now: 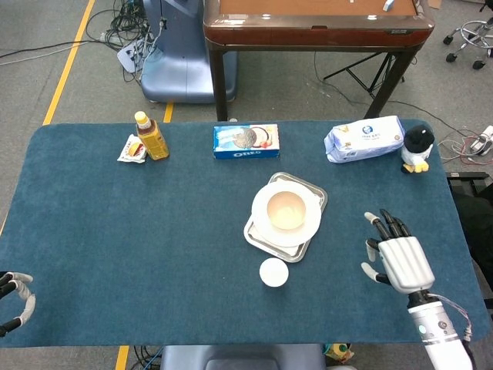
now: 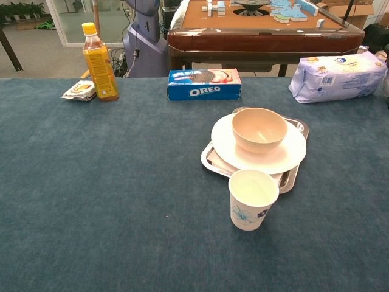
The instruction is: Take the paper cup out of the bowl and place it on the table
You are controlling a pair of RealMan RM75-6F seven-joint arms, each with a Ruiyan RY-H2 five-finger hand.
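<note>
The right hand (image 1: 397,258) hovers over the table's (image 1: 115,223) right side with its fingers spread, holding nothing, well apart from the paper cup (image 1: 273,272). The left hand (image 1: 14,297) shows only at the table's near left edge, and it is partly open, holding nothing. The paper cup stands upright on the table, just in front of the metal tray (image 1: 317,196). On that tray sits a white plate (image 1: 262,217) carrying the bowl (image 1: 286,210). Along the far edge lie a drink bottle (image 1: 150,136), an Oreo box (image 1: 246,141), a tissue pack (image 1: 363,139) and a penguin toy (image 1: 417,147).
</note>
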